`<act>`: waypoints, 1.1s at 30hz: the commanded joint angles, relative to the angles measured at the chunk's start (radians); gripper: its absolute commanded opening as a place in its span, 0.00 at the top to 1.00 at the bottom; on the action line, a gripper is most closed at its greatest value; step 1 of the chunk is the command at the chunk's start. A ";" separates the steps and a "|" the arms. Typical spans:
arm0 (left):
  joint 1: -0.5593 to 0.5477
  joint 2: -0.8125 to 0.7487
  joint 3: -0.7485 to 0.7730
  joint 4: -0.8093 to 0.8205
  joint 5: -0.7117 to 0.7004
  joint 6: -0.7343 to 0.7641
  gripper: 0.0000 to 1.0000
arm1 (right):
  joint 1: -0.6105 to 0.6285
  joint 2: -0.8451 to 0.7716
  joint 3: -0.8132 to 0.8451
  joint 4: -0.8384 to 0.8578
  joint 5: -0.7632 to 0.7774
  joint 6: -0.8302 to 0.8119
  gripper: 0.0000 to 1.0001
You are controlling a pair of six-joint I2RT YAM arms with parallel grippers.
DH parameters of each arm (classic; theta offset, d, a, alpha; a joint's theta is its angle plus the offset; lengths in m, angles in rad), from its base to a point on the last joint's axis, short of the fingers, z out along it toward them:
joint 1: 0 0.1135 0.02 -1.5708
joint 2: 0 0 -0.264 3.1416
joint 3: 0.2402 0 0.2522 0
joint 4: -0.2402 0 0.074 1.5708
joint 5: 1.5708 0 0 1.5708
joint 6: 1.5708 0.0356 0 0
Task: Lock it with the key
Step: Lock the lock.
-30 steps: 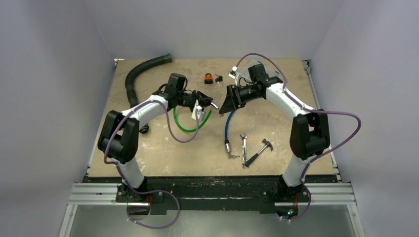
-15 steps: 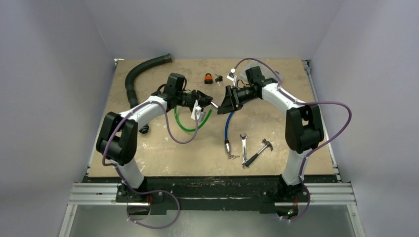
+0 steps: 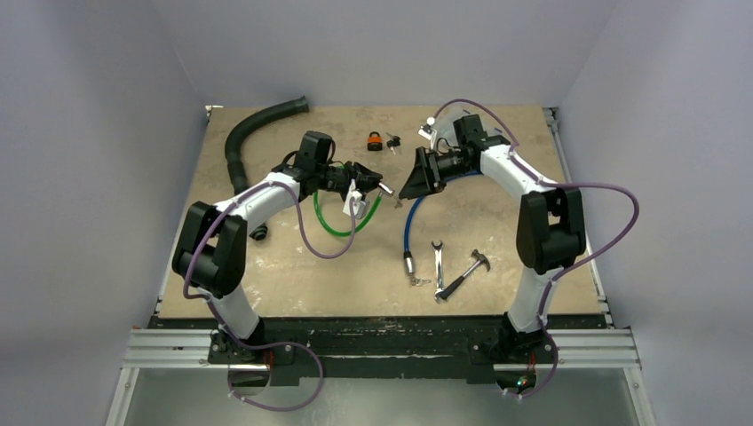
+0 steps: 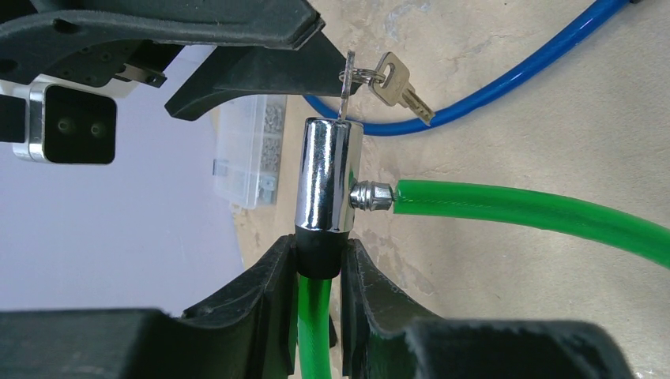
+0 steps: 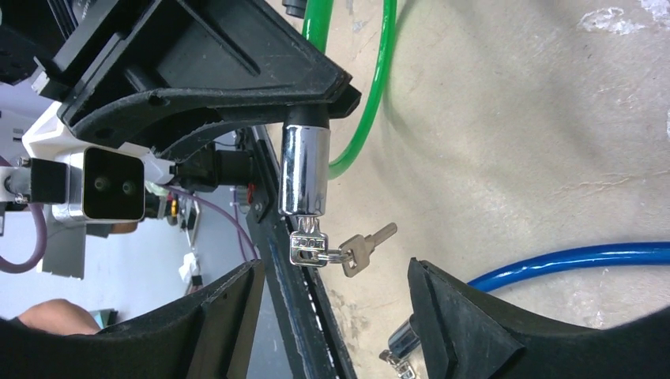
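- Top external: the left gripper (image 3: pixel 371 185) and right gripper (image 3: pixel 408 177) face each other, close together.
- Left wrist: the left jaws are narrow, clamping the chrome lock cylinder (image 4: pixel 328 174) of the green cable (image 4: pixel 513 213). The key (image 4: pixel 346 79) sits in the cylinder's far end.
- Right wrist: the right jaws are spread wide, with the key between them.

Key (image 5: pixel 308 246) blade buried in lock cylinder (image 5: pixel 304 170); green cable (image 4: pixel 521 213) cut off at left wrist view's edges.
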 commanded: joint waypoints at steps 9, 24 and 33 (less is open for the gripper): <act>0.002 -0.062 -0.005 0.049 0.065 0.001 1.00 | 0.035 0.044 0.014 0.119 -0.090 0.118 0.36; 0.013 -0.047 0.002 0.068 0.066 -0.043 1.00 | 0.036 -0.012 -0.028 0.073 -0.077 0.045 0.84; 0.014 -0.009 0.058 -0.040 0.066 -0.030 1.00 | 0.066 -0.105 -0.041 0.159 0.137 -0.002 1.00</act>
